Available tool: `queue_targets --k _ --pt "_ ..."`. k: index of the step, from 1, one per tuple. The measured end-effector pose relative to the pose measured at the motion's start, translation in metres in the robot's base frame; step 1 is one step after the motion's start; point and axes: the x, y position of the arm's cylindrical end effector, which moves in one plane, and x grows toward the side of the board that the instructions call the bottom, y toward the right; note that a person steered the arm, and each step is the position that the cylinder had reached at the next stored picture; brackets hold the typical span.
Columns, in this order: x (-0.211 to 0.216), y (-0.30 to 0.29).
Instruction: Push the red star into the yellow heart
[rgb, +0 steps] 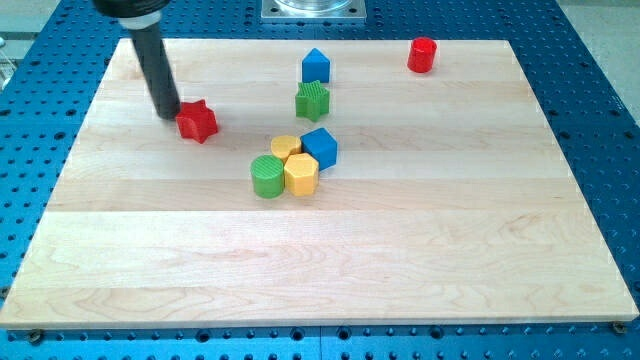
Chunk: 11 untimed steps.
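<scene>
I carry no pincer here, so there is nothing released, clenched or grasping to report: my arm ends in a straight dark rod, and my tip (168, 113) rests on the pale wooden desk (420, 260) near its top-left corner, just at the view's left of the small red star-shaped block (198, 121), touching it or very nearly so; I cannot tell which. The small yellow heart-shaped block (286, 147) lies toward the middle of the desk, to the view's right of the star and a little toward the bottom edge, packed in a cluster with a yellow hexagonal block (301, 174), a green round block (267, 176) and a blue cube-like block (320, 147). Nearer the top edge stand a green star-shaped block (313, 100) and a blue house-shaped block (316, 66), and a red round block (423, 54) sits by the top-right corner. To do this push well I judge I should keep my tip behind the star on the line running through it to the heart, which means pressing from its upper-left side, not square from the left. A star's points invite it to spin off the rod, so I would push slowly through its centre and correct sideways if it veers toward the green star.
</scene>
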Motion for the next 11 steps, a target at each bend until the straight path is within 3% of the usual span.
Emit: queue_targets --k 2,3,4,5,8,9,11 --pt "-0.001 0.085" --pt "0.0 0.018" --pt "0.033 0.055" --pt "0.019 0.107" --pt "0.017 0.134" --pt "-0.022 0.111" --pt "-0.083 0.201"
